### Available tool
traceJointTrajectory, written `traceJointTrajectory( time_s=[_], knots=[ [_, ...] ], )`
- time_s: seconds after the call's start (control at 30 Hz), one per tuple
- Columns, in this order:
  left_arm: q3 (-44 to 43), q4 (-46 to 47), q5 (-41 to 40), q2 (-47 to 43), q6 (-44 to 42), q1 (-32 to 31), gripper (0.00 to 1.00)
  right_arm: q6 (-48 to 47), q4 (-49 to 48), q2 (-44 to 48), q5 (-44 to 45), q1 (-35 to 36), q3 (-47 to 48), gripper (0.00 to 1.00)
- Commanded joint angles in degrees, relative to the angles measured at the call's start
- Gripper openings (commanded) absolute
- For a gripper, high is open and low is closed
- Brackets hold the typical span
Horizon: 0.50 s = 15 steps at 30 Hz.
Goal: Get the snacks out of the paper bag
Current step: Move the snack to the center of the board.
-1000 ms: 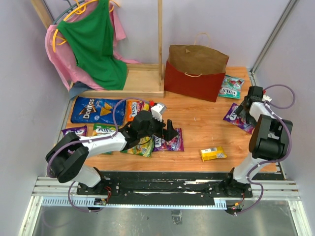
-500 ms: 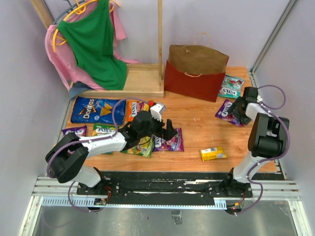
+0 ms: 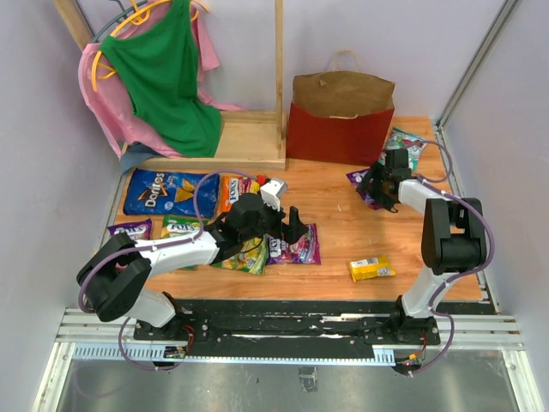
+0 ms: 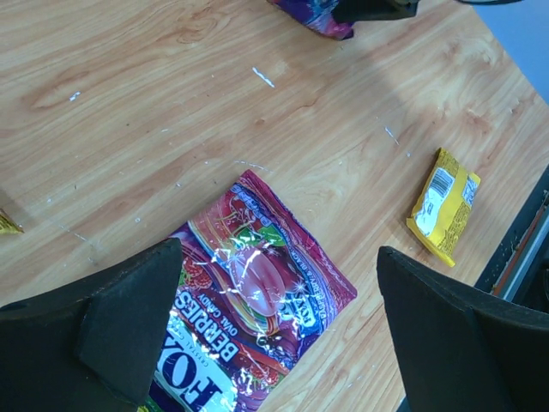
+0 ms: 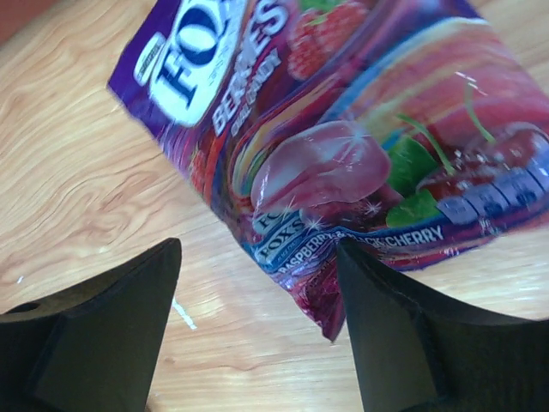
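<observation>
At the back of the bench (image 3: 343,223) the bag (image 3: 343,120) stands upright, with snacks (image 3: 233,190) spread out in front: Doritos (image 3: 163,190) far left, a yellow packet (image 3: 371,268) near the front edge. Left claw (image 4: 279,253) hangs wide open over a berry packet (image 4: 249,300) lying flat. Right claw (image 5: 257,249), just in front of the bag, has its jaws apart around the corner of a purple packet (image 5: 343,129); whether it pinches it I cannot tell.
</observation>
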State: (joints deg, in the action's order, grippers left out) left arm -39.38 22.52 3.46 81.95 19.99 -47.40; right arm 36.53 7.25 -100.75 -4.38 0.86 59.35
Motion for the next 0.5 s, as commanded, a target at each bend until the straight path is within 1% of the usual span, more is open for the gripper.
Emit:
traceJointTrajectory(
  time_s=[0.0,0.13,0.27,0.4,0.47],
  knots=[
    [1.09,0.15,-1.55,-1.95,-0.92,-0.33,1.0,6.14,3.23,-2.74,-3.22,5.36,-5.64,0.75],
    [1.2,0.15,-1.88,-2.26,-0.92,-0.34,1.0,9.27,1.23,-0.7,-3.54,8.9,-10.07,0.75],
    [1.29,0.28,-1.71,-2.34,-0.83,-0.33,1.0,11.37,0.94,0.19,-3.81,14.0,-11.29,0.75],
    [1.27,0.21,-1.83,-2.54,-0.82,-0.33,1.0,12.24,2.73,-0.33,-2.61,22.82,-8.08,0.75],
    [1.37,0.09,-1.96,-2.75,-0.89,-0.33,1.0,11.98,3.44,-0.7,-3.57,25.17,-5.79,0.75]
  ],
)
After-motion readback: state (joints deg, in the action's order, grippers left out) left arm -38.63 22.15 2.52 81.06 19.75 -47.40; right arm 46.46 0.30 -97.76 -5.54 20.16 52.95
